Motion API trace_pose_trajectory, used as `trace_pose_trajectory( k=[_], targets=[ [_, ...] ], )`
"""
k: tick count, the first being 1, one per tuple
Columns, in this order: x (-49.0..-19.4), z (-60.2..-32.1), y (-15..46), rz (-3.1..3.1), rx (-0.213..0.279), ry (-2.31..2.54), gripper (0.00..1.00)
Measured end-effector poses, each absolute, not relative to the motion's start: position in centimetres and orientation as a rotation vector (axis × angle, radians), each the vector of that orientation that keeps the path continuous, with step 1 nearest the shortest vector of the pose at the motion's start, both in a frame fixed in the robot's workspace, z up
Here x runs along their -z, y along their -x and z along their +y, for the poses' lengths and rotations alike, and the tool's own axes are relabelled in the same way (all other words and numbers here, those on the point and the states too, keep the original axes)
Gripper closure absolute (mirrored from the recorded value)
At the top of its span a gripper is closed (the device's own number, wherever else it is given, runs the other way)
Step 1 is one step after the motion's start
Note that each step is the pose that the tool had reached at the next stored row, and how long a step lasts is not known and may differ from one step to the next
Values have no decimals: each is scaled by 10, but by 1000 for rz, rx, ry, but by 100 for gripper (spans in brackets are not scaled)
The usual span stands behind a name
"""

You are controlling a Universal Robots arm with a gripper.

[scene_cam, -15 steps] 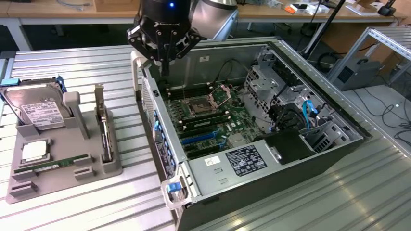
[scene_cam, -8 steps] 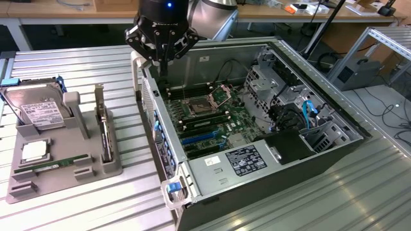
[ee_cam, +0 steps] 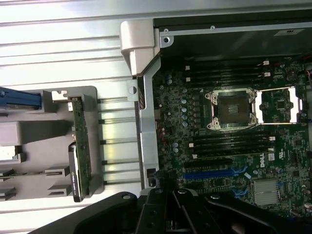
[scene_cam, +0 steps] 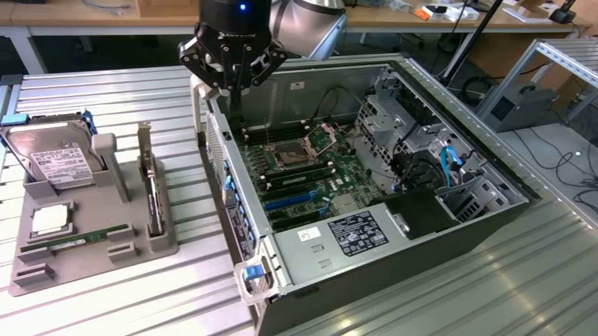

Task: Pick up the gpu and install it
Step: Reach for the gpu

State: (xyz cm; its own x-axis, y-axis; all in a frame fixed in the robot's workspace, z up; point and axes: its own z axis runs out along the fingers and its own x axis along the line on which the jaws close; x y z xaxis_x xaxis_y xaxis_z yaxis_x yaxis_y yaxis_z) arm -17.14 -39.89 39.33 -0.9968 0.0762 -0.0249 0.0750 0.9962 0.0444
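The claw (scene_cam: 234,82) hangs clenched, gripping nothing, above the back edge of the open computer case (scene_cam: 393,280). The gpu (scene_cam: 150,187) stands on edge in the gray holder (scene_cam: 66,266) on the desk (scene_cam: 187,304), beside the case.

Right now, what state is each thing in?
gpu, standing on edge in gray holder
computer case, lying on its side, open
gripper, jaws shut, above the case wall
CPU socket, cover flipped open
hard drive, propped in the holder
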Motion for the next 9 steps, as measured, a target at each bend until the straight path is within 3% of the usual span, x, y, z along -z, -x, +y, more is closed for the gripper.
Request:
trace_pose_trajectory(
  k=[9],
  targets=[
    [-393, -399, 176, 3112, -68, -118, 89]
  ],
)
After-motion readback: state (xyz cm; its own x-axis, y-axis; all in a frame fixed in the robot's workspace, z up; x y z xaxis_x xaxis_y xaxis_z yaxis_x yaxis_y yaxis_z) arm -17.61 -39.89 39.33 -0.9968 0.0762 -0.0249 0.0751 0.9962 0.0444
